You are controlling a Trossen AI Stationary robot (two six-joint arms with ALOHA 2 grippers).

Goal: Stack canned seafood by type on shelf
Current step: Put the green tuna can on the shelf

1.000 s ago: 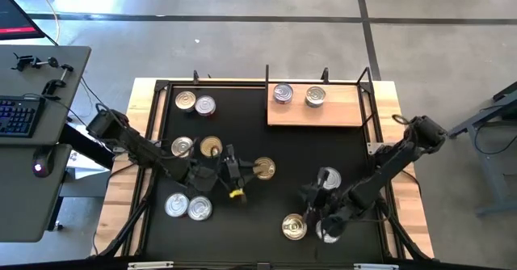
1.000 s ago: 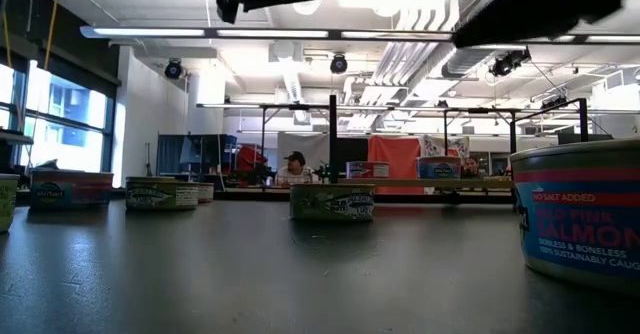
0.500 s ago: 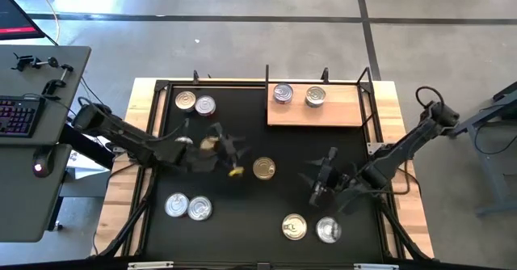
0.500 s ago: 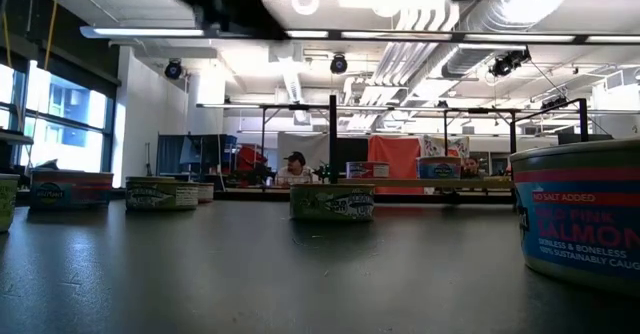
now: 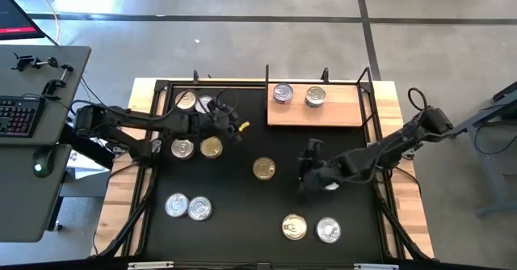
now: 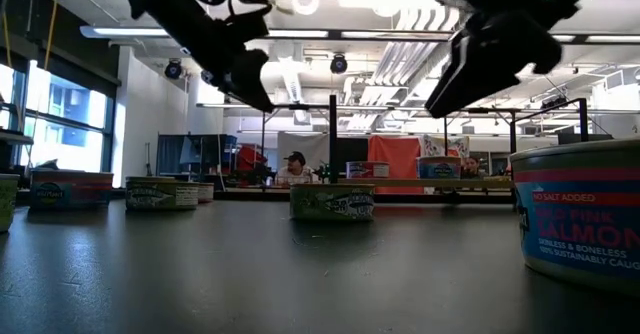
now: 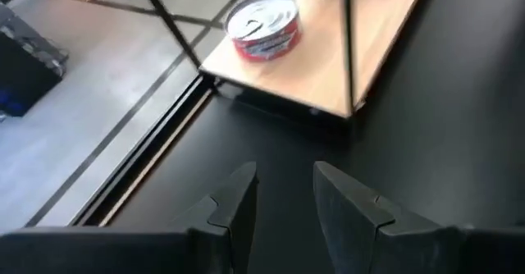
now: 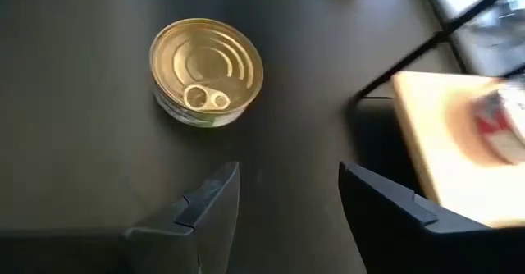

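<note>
The shelf (image 5: 335,112) lies at the table's far right and carries two silver-topped cans (image 5: 283,93) (image 5: 315,96). Other cans stand about the black table: a gold-topped one (image 5: 263,168) in the middle, also in the right wrist view (image 8: 207,70), and pairs at the left (image 5: 183,149), near left (image 5: 176,205) and near right (image 5: 294,226). My left gripper (image 7: 283,175) hangs open above the table near the shelf's left end (image 5: 234,128), facing the shelf. My right gripper (image 8: 287,175) hangs open just right of the middle gold can (image 5: 305,169), empty.
A black frame rail (image 5: 267,80) rises at the shelf's left end. Two cans at the far left (image 5: 186,100) are partly covered by my left arm. A large salmon can (image 6: 580,214) stands close to the low camera. Open table lies between the middle can and the shelf.
My left gripper has swung from the middle of the table toward the far edge, turning to face the shelf. My right gripper has drawn away from the near-right cans, toward the table's middle and the gold can. The cans have stayed put.
</note>
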